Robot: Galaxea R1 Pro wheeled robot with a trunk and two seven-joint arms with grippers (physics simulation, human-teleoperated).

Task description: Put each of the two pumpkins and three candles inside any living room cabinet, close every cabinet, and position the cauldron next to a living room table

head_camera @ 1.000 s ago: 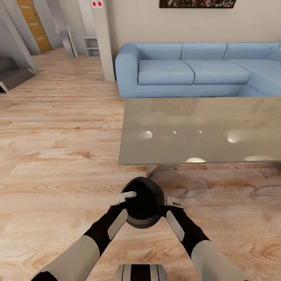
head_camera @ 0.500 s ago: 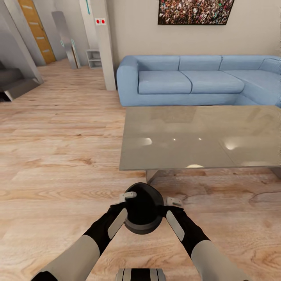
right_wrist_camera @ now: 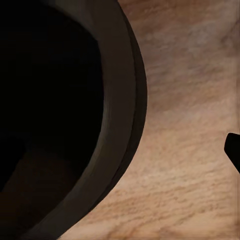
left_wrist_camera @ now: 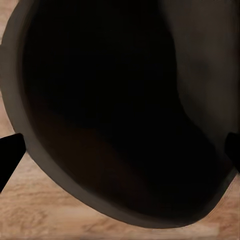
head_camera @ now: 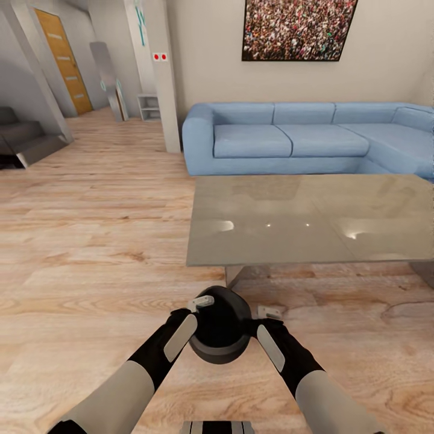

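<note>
The black cauldron [head_camera: 220,325] is low over the wooden floor, just in front of the glass table [head_camera: 313,220], between my two forearms. My left gripper [head_camera: 199,304] is at its left rim, and in the left wrist view the cauldron's dark mouth [left_wrist_camera: 120,110] spans the space between two widely spread fingertips [left_wrist_camera: 7,155]. My right gripper [head_camera: 265,314] is against the cauldron's right side. There the rim [right_wrist_camera: 117,115] runs past one fingertip [right_wrist_camera: 233,150] that stands well clear of it over the floor. I cannot tell whether the pot rests on the floor.
A blue corner sofa [head_camera: 283,138] stands behind the table under a framed picture [head_camera: 295,29]. A white pillar [head_camera: 166,78] rises left of the sofa. Open wood floor [head_camera: 90,241] stretches left toward an orange door [head_camera: 63,60] and grey steps [head_camera: 27,141].
The camera has tilted up, showing more of the wall and the picture. Arms and cauldron keep the same hold on each other; the cauldron looks slightly smaller and lower.
</note>
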